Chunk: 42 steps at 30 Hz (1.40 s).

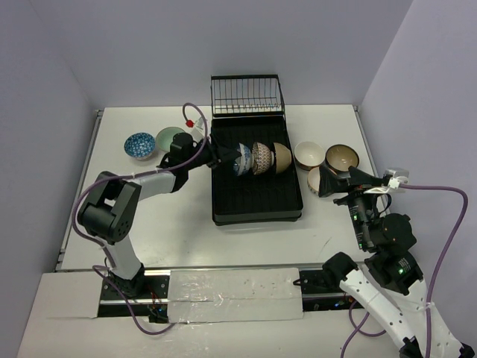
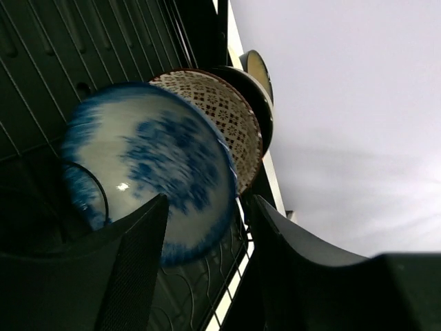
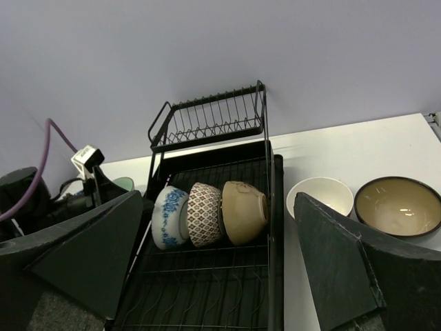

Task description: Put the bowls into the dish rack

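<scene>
Three bowls on edge in the dish rack [image 1: 257,212], left gripper [image 1: 231,157] parted at the nearest one.

In the rack's ribbed tray, packed in a row from left to right: blue-and-white bowl [image 1: 243,160], brown lattice bowl [image 1: 261,158], tan bowl [image 1: 281,157]. On the table left of the rack, just beside each other: dark blue bowl [image 1: 139,145] and pale green bowl [image 1: 170,139]. To the right of the rack: cream bowl [image 1: 308,154], dark-rimmed bowl [image 1: 341,157], and a third bowl [image 1: 316,181] partly hidden by the right gripper [image 3: 218,198]. Left arm reaching in from the left, jaws apart around the blue-and-white bowl's upper edge, not clamping it. Right arm folded near the table's right edge, jaws spread wide, holding nothing, facing the rack.
</scene>
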Each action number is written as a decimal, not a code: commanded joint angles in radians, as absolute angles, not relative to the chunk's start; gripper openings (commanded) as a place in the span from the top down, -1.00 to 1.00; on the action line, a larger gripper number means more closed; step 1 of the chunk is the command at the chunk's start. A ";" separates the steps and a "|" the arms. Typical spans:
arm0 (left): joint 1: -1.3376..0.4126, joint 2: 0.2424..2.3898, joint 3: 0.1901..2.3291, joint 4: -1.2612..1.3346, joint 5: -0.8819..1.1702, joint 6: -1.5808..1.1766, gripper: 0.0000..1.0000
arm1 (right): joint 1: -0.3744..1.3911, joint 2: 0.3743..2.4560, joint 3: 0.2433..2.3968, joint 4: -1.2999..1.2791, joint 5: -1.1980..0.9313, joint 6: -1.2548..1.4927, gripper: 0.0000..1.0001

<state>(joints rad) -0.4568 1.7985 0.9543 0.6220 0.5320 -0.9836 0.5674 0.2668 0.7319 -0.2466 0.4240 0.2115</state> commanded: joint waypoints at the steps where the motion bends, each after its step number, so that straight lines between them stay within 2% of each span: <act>1: -0.479 1.718 0.996 0.531 0.474 -0.908 -0.12 | 0.580 0.282 0.727 -0.218 0.417 0.204 -0.95; 5: -0.500 1.724 1.008 0.522 0.454 -0.937 -0.01 | 0.580 0.285 0.729 -0.216 0.413 0.204 -0.95; 11: -0.529 1.721 1.028 0.482 0.394 -0.975 0.00 | 0.581 0.281 0.733 -0.221 0.419 0.199 -0.95; 13: -0.529 1.683 1.020 0.441 0.345 -0.957 -0.10 | 0.581 0.276 0.733 -0.224 0.425 0.199 -0.95; 17: -0.528 1.534 1.078 0.191 0.151 -0.836 -0.19 | 0.581 0.272 0.732 -0.222 0.423 0.199 -0.95; 23: -0.505 1.376 1.178 -0.175 -0.196 -0.605 -0.54 | 0.581 0.265 0.732 -0.221 0.417 0.202 -0.95; 25: -0.468 1.362 1.198 -0.262 -0.302 -0.524 -0.59 | 0.583 0.262 0.729 -0.221 0.416 0.206 -0.95; 28: -0.373 1.391 1.236 -0.372 -0.363 -0.456 -0.59 | 0.583 0.262 0.727 -0.219 0.408 0.207 -0.95; 34: -0.242 1.616 1.333 -0.456 -0.465 -0.382 -0.49 | 0.583 0.261 0.727 -0.218 0.402 0.210 -0.95; 42: -0.129 1.841 1.515 -0.512 -0.407 -0.278 -0.29 | 0.586 0.245 0.724 -0.218 0.405 0.209 -0.95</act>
<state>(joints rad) -0.1528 1.8301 1.4166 -0.4805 -0.4007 -0.3588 0.5735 0.2569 0.7307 -0.2470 0.4118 0.2119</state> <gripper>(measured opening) 0.657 0.978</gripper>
